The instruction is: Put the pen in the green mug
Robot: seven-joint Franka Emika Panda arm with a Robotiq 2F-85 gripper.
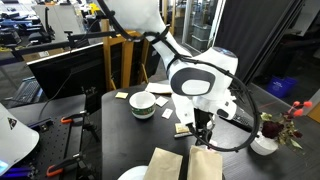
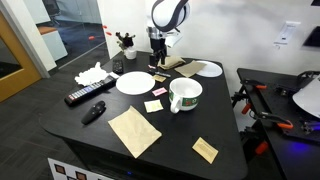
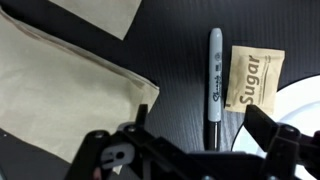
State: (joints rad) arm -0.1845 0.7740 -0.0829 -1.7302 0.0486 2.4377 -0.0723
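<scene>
The pen is a slim grey marker with a black end. It lies flat on the black table, next to a brown sugar packet. My gripper is open, with one finger on each side of the pen's lower end, and holds nothing. In the second exterior view the gripper hangs low over the table's far part. The green mug stands upright, white with a green pattern outside and white inside, well apart from the gripper.
A white plate lies beside the pen. Beige napkins lie nearby. A black remote, a short dark object, sugar packets, a flower vase and a second plate are on the table.
</scene>
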